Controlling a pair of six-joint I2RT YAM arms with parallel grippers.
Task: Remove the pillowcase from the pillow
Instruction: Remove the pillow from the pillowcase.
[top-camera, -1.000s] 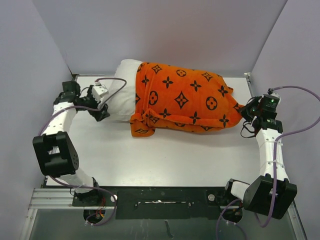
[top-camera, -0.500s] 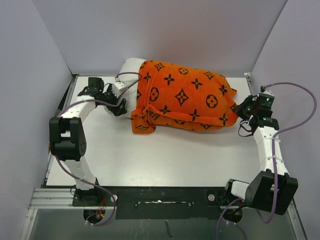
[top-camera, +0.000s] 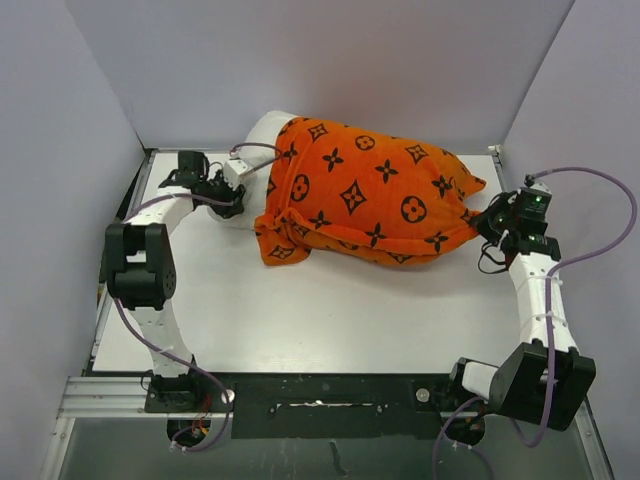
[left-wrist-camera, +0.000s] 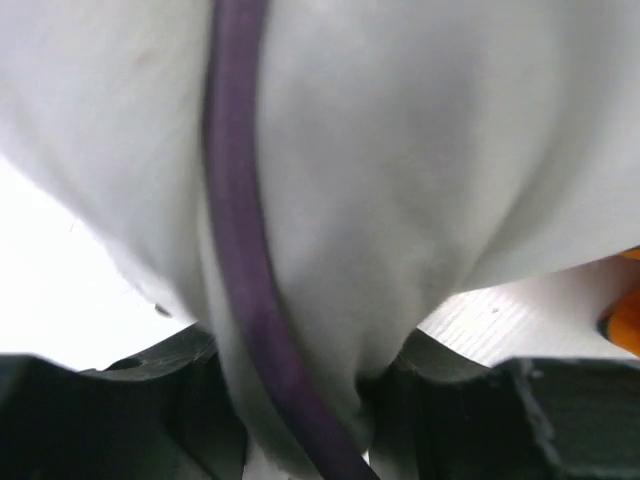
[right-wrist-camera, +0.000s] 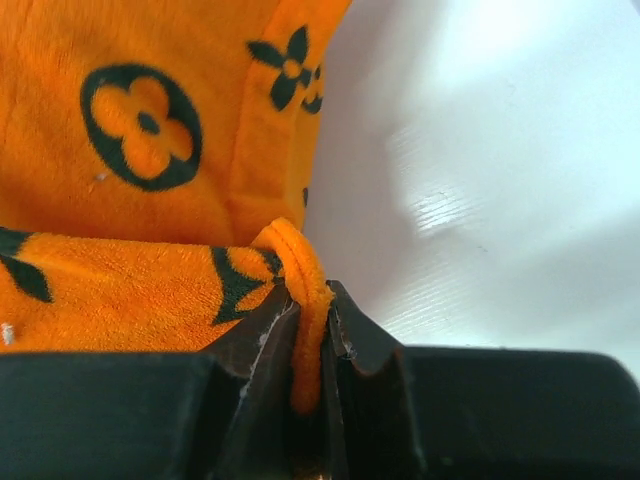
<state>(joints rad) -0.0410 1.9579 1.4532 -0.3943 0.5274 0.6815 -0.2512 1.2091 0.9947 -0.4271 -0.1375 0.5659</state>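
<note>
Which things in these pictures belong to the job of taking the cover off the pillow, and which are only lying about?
Belong to the job:
- pillowcase, its corner pinched by the right gripper
- pillow, its bare white end gripped by the left gripper

Not part of it (nothing loose lies about):
- table
- purple cable of the arm

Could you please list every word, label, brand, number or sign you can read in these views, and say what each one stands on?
None: no view shows any readable text.
The pillowcase bears only black flower, diamond and circle motifs, no letters.
The pillow is plain white.
</note>
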